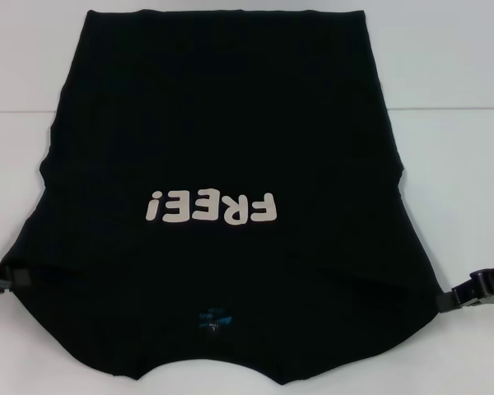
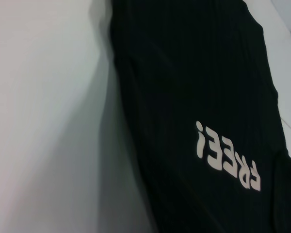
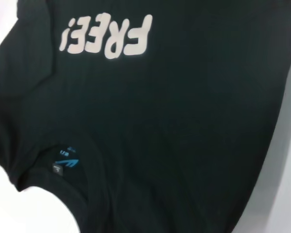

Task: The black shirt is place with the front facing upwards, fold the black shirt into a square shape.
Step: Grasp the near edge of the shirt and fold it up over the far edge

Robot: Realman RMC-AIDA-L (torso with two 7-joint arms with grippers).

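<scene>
While the black shirt [image 1: 222,140] fills the centre of the head view on the white table [image 1: 453,58], lettering up, blue neck label [image 1: 214,317] at lower centre | left gripper [image 1: 15,278] at lower-left edge, clamped on the shirt's corner | right gripper [image 1: 446,298] at lower-right edge, clamped on the opposite corner

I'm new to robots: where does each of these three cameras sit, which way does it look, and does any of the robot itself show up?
Head view: on the robot's head, looking forward and down at the black shirt on the white table; the left gripper and right gripper show at the shirt's side edges.
Left wrist view: on the left arm, looking across the shirt from its side; no part of the robot shows.
Right wrist view: on the right arm, looking at the chest and neck label; no part of the robot shows.
Shared: all three show the FREE! lettering.
</scene>
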